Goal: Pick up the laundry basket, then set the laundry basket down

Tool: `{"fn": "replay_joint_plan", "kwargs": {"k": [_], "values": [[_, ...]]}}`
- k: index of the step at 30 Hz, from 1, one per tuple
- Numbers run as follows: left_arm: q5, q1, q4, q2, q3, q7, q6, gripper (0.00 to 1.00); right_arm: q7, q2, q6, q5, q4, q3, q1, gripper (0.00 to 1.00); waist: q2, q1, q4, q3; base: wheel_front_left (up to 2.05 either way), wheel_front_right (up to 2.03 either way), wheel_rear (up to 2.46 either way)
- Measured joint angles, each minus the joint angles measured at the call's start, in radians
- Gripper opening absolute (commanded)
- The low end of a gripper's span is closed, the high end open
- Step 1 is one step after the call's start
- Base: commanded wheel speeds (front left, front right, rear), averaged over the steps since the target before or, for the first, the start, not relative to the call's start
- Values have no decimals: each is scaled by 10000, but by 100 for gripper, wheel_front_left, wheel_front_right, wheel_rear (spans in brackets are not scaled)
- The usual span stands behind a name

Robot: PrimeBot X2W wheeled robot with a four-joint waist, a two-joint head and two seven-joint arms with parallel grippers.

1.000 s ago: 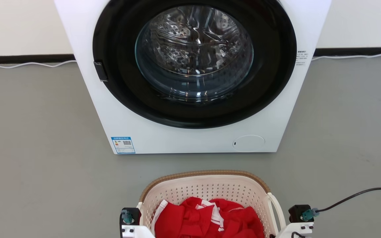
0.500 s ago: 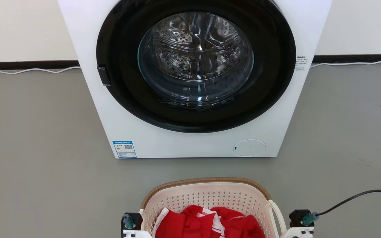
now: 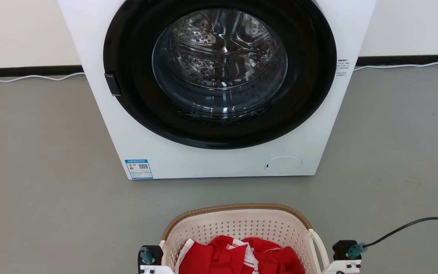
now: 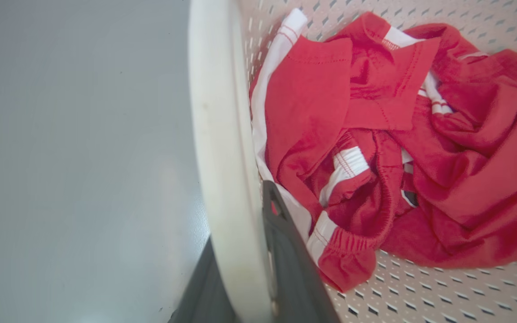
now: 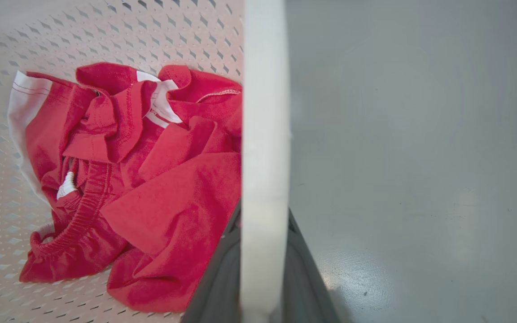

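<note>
- The washer [image 3: 219,87] stands at 12 o'clock in the head view, apart from the load.
- The laundry basket [image 3: 238,219] sits at 6 o'clock, between both grippers. We judge it stiff, light plastic, and its smooth perforated walls give poor purchase.
- The red clothes [image 3: 238,255] inside are soft, and we expect them to add little weight.
- We take hold at the left handle [image 4: 216,134], 9 o'clock, and the right handle [image 5: 265,112], 3 o'clock.
- The left gripper [image 4: 245,251] and the right gripper [image 5: 263,269] are each clenched on their own handle.
</note>
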Motion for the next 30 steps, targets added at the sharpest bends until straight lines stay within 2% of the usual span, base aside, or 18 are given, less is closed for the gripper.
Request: {"fn": "replay_joint_plan", "kwargs": {"k": [24,30], "values": [[-518,-126,196,-21,-502,-224,-2,0,84,23,38,-161,-2,-203,-4,0,0,0,-87,73,0,0,0],[-527,-321,236,-17,-610,-456,-4,0,-192,21,36,10,-21,-56,-64,0,0,0,-67,305,0,0,0]]}}
